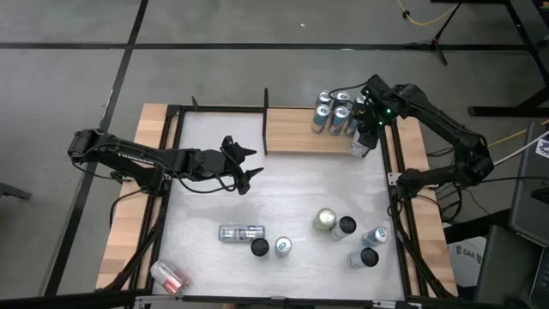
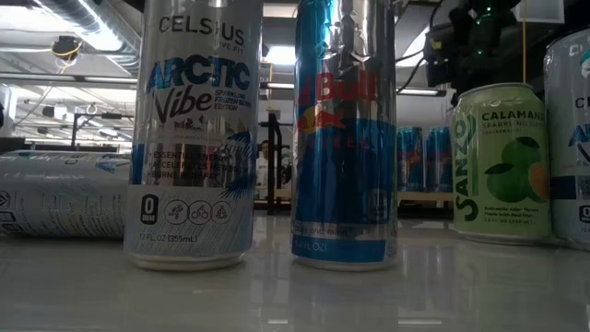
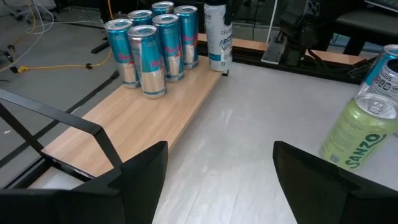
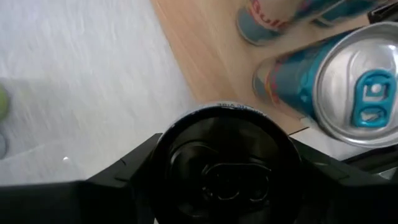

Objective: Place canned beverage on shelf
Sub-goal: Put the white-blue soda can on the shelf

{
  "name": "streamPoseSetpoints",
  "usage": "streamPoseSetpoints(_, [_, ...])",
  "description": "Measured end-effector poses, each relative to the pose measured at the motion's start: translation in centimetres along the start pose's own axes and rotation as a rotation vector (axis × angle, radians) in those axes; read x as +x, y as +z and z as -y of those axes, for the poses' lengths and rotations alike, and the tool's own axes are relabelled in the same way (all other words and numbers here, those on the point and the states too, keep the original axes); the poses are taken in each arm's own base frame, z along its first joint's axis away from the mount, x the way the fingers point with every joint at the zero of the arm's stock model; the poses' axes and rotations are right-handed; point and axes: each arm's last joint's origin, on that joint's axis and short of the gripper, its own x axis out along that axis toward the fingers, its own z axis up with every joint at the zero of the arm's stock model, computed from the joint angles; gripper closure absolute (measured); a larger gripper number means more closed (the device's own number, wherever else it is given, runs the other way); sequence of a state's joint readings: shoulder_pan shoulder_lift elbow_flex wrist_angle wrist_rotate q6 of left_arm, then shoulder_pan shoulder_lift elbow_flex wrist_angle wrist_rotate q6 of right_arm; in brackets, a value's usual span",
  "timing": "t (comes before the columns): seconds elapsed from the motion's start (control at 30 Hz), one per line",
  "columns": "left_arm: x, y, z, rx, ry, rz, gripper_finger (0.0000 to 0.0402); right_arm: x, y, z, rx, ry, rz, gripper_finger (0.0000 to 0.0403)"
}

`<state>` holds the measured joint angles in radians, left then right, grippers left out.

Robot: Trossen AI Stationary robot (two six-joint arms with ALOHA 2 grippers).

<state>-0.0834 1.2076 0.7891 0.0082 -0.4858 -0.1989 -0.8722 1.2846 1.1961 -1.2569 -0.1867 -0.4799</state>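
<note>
Nearest the table's front, well short of the light-brown wooden shelf, loose cans wait and the left gripper hangs released. At the shelf's right end, the right gripper clasps a black-topped white can upright beside six blue cans. Placing seems under way; next likely needs lowering, then release

I see the shelf at the table's far edge, six cans clustered on its right end. My right gripper holds a can just off that end. Loose cans stand near the front.
</note>
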Motion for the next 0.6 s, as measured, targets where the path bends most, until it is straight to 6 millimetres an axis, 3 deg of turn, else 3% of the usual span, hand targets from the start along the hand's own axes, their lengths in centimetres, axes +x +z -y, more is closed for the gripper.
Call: streamPoseSetpoints(0.6, [0.0, 0.0, 0.0, 0.0, 0.0, 0.0, 0.0119, 0.04, 0.46, 0.26, -0.064, -0.033, 0.037, 0.0143])
